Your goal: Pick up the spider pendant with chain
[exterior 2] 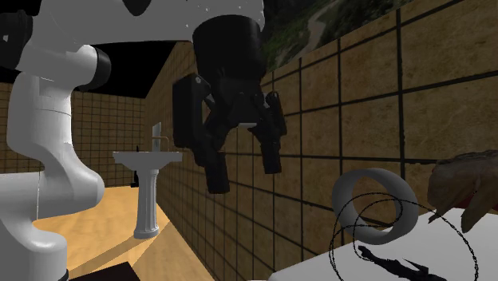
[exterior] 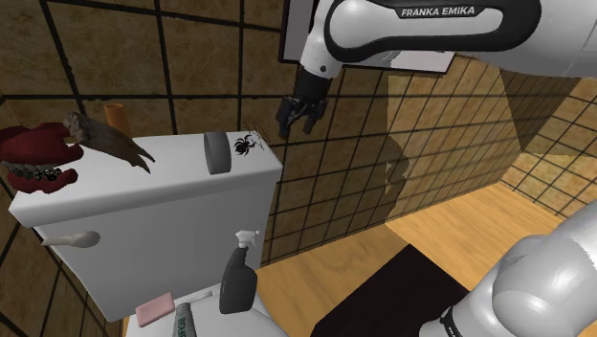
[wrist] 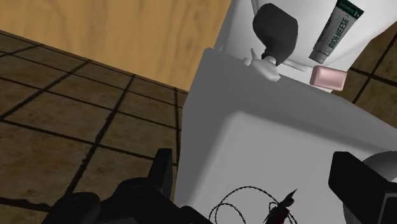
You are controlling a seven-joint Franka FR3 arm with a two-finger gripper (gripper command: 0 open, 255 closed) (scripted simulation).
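The pendant (exterior: 244,145) lies at the right end of the white tank (exterior: 143,215) top, near the centre of the shoulder view. Its thin chain loops close by, and a grey ring (exterior: 216,153) stands just beside it. The gripper (exterior: 301,117) hangs up and right of it, fingers apart and holding nothing. At lower centre stand a spray bottle (exterior: 237,278) and pink soap (exterior: 153,310).

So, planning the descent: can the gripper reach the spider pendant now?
Probably yes: the open gripper hangs above the spider pendant, nothing between them, though a grey ring stands close beside it.
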